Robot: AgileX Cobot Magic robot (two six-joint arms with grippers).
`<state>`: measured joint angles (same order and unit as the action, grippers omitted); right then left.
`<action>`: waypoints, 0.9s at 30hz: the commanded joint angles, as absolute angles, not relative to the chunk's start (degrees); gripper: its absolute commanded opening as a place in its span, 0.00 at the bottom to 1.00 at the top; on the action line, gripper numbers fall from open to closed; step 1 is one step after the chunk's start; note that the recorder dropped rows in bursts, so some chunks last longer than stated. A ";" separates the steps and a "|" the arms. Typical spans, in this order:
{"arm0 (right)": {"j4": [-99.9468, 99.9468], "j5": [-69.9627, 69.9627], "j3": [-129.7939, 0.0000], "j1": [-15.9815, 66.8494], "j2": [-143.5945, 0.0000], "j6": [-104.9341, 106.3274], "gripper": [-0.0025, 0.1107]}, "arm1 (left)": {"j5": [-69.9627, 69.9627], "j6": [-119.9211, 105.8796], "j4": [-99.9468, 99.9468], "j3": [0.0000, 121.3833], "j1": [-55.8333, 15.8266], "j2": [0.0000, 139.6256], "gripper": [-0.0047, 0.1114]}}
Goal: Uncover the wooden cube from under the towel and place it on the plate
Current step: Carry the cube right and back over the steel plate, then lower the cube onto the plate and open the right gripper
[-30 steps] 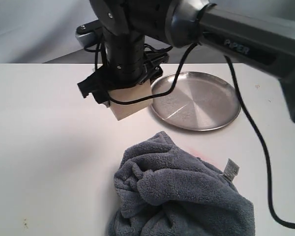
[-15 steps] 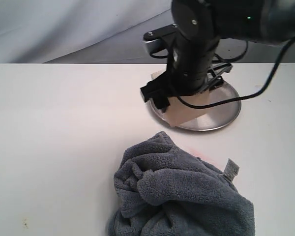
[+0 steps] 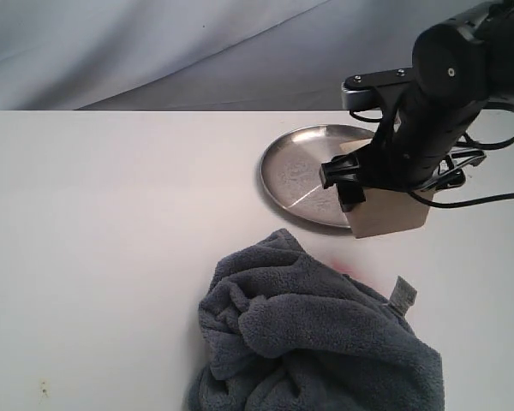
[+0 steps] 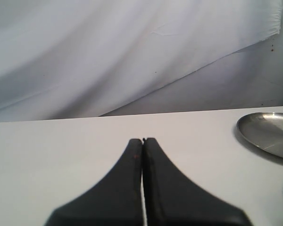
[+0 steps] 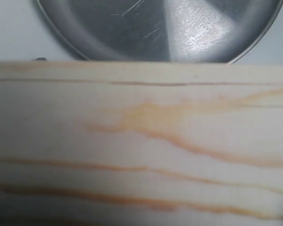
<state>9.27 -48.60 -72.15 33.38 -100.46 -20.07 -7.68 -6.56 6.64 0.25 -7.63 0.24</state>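
Note:
In the exterior view my right gripper (image 3: 382, 193) is shut on the pale wooden cube (image 3: 389, 216) and holds it in the air over the near right rim of the silver plate (image 3: 301, 167). Up close, the cube (image 5: 141, 141) fills most of the right wrist view, hiding the fingers, with the plate (image 5: 132, 28) beyond it. The blue-grey towel (image 3: 317, 342) lies crumpled at the front of the table, its tag (image 3: 402, 296) sticking up. My left gripper (image 4: 142, 140) is shut on nothing, high over the bare table, away from the plate (image 4: 269, 134).
The white table (image 3: 111, 223) runs left of the plate and towel. A grey-white cloth backdrop (image 3: 154, 43) hangs behind the far edge. The right arm's black cable (image 3: 488, 199) loops beside the plate.
The right arm has carried the cube rightwards, from left of the plate, across it, to its near right rim. The towel has not moved.

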 commanded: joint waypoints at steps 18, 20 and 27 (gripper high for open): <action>10.00 -39.34 -84.05 32.79 -111.50 -21.86 0.02 | -7.56 -6.41 6.74 0.00 -7.91 0.00 0.04; 9.78 -39.72 -86.31 32.04 -113.31 -21.86 0.02 | -7.56 -6.41 6.74 0.00 -7.91 0.00 0.04; 4.11 -44.44 -98.04 27.57 -120.97 -18.51 0.02 | -7.56 -6.41 6.74 0.00 -7.91 0.00 0.04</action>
